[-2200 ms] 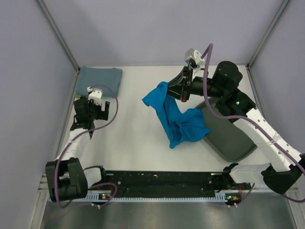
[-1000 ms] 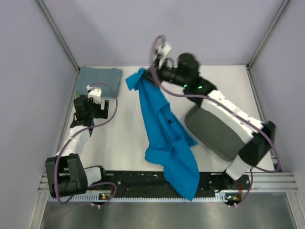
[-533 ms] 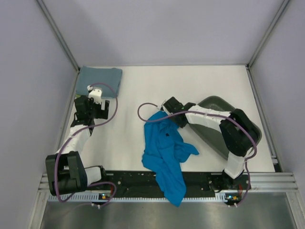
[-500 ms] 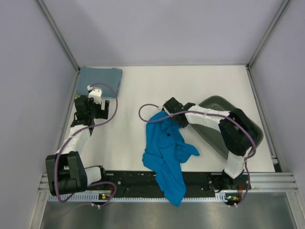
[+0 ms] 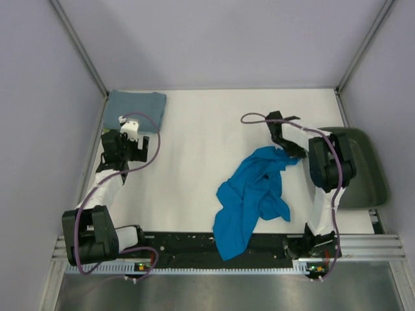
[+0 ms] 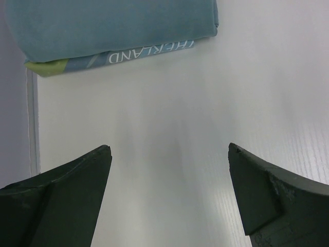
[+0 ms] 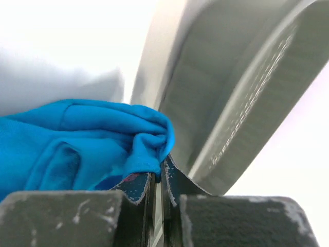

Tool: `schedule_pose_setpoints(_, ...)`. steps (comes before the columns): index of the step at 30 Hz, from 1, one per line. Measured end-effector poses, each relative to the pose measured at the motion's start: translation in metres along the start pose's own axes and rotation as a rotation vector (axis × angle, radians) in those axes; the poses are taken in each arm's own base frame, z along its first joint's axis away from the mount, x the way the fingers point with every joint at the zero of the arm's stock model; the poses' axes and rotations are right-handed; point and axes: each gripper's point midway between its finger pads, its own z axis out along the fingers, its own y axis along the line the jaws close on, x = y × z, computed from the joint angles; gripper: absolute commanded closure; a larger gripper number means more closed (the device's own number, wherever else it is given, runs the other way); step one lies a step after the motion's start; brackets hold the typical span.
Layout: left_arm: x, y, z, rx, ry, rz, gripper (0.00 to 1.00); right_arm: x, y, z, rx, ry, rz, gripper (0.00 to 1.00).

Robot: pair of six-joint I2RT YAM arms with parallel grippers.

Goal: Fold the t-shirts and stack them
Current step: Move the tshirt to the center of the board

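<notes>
The bright cobalt blue t-shirt (image 5: 253,194) lies crumpled on the white table, its lower end hanging over the near edge. My right gripper (image 5: 293,155) is shut on its upper right corner; in the right wrist view the jaws (image 7: 160,172) pinch a fold of the blue cloth (image 7: 103,139). The dusty grey-blue t-shirt (image 5: 135,103) lies in a square fold at the back left, and also shows in the left wrist view (image 6: 113,25). My left gripper (image 5: 123,148) is open and empty just in front of it, over bare table (image 6: 169,154).
A dark green tray (image 5: 363,167) sits at the table's right edge, next to my right arm; its wall fills the right of the right wrist view (image 7: 241,92). Walls enclose the table at the left, back and right.
My right gripper has swung right and back, dragging the blue t-shirt from the table's middle towards the right. The green tray has shifted right. The left arm has not moved.
</notes>
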Motion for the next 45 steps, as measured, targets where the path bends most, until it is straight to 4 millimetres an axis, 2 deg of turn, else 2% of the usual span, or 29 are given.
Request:
schedule_pose_setpoints(3, 0.000, -0.001, 0.000, 0.005, -0.001, 0.000, 0.01, -0.033, -0.011, -0.018, -0.028, -0.088, 0.051, 1.00)
schedule_pose_setpoints(5, -0.002, -0.003, 0.000, 0.020, -0.003, 0.005, 0.01, -0.062, -0.006, -0.047, -0.085, -0.208, 0.052, 1.00)
schedule_pose_setpoints(7, -0.003, -0.006, 0.000, 0.041, -0.008, 0.015, 0.01, -0.084, 0.009, -0.083, -0.171, -0.331, 0.016, 1.00)
schedule_pose_setpoints(9, -0.003, -0.010, 0.000, 0.066, -0.010, 0.022, 0.01, -0.108, 0.034, -0.141, -0.301, -0.503, -0.062, 1.00)
schedule_pose_setpoints(11, -0.003, -0.013, -0.001, 0.080, -0.011, 0.024, 0.01, -0.125, 0.066, -0.208, -0.453, -0.686, -0.159, 1.00)
schedule_pose_setpoints(12, -0.003, -0.013, -0.001, 0.080, -0.011, 0.024, 0.01, -0.131, 0.080, -0.246, -0.536, -0.786, -0.209, 1.00)
schedule_pose_setpoints(13, -0.004, -0.012, -0.001, 0.078, -0.012, 0.024, 0.01, -0.136, 0.086, -0.281, -0.628, -0.887, -0.229, 1.00)
schedule_pose_setpoints(14, -0.004, -0.012, -0.001, 0.077, -0.013, 0.025, 0.01, -0.132, 0.102, -0.321, -0.708, -0.984, -0.279, 1.00)
schedule_pose_setpoints(15, -0.005, -0.011, -0.001, 0.073, -0.014, 0.026, 0.01, -0.128, 0.107, -0.364, -0.801, -1.101, -0.293, 1.00)
schedule_pose_setpoints(17, -0.008, -0.009, -0.002, 0.069, -0.013, 0.028, 0.01, -0.124, 0.093, -0.414, -0.887, -1.253, -0.263, 1.00)
schedule_pose_setpoints(19, -0.013, -0.007, -0.003, 0.065, -0.015, 0.031, 0.01, -0.132, 0.060, -0.442, -0.882, -1.356, -0.161, 1.00)
schedule_pose_setpoints(21, -0.021, -0.005, -0.004, 0.062, -0.022, 0.035, 0.01, -0.152, 0.018, -0.456, -0.823, -1.428, -0.006, 0.58)
schedule_pose_setpoints(22, -0.025, -0.004, -0.005, 0.064, -0.027, 0.039, 0.02, -0.164, -0.002, -0.457, -0.782, -1.439, 0.082, 0.39)
schedule_pose_setpoints(23, -0.030, -0.005, -0.006, 0.073, -0.037, 0.048, 0.02, -0.177, -0.018, -0.454, -0.747, -1.439, 0.159, 0.30)
schedule_pose_setpoints(25, -0.036, -0.009, -0.008, 0.105, -0.047, 0.061, 0.02, -0.202, -0.032, -0.440, -0.706, -1.397, 0.260, 0.13)
schedule_pose_setpoints(27, -0.040, -0.018, -0.012, 0.165, -0.047, 0.075, 0.04, -0.229, -0.029, -0.413, -0.682, -1.311, 0.308, 0.12)
schedule_pose_setpoints(29, -0.044, -0.032, -0.019, 0.249, -0.050, 0.100, 0.07, -0.246, -0.009, -0.368, -0.661, -1.171, 0.313, 0.12)
schedule_pose_setpoints(30, -0.046, -0.041, -0.023, 0.293, -0.050, 0.119, 0.08, -0.246, 0.007, -0.337, -0.650, -1.071, 0.299, 0.12)
schedule_pose_setpoints(31, -0.047, -0.050, -0.029, 0.339, -0.049, 0.146, 0.09, -0.239, 0.019, -0.312, -0.636, -0.990, 0.282, 0.12)
schedule_pose_setpoints(33, -0.048, -0.081, -0.043, 0.461, -0.046, 0.224, 0.09, -0.211, 0.045, -0.254, -0.601, -0.806, 0.244, 0.12)
schedule_pose_setpoints(34, -0.047, -0.104, -0.053, 0.539, -0.041, 0.290, 0.09, -0.196, 0.054, -0.234, -0.587, -0.741, 0.229, 0.12)
schedule_pose_setpoints(35, -0.042, -0.135, -0.068, 0.651, -0.038, 0.373, 0.08, -0.171, 0.066, -0.210, -0.573, -0.657, 0.206, 0.12)
schedule_pose_setpoints(37, -0.025, -0.187, -0.097, 0.855, -0.027, 0.503, 0.07, -0.126, 0.078, -0.183, -0.558, -0.549, 0.175, 0.14)
schedule_pose_setpoints(39, 0.000, -0.226, -0.126, 1.029, 0.011, 0.612, 0.06, -0.085, 0.083, -0.171, -0.566, -0.491, 0.170, 0.17)
schedule_pose_setpoints(40, 0.013, -0.238, -0.135, 1.083, 0.032, 0.657, 0.05, -0.069, 0.084, -0.169, -0.579, -0.479, 0.176, 0.18)
schedule_pose_setpoints(42, 0.041, -0.254, -0.147, 1.150, 0.093, 0.735, 0.04, -0.039, 0.089, -0.167, -0.621, -0.467, 0.200, 0.19)
schedule_pose_setpoints(45, 0.091, -0.268, -0.152, 1.200, 0.221, 0.849, 0.02, -0.009, 0.108, -0.161, -0.707, -0.450, 0.243, 0.22)
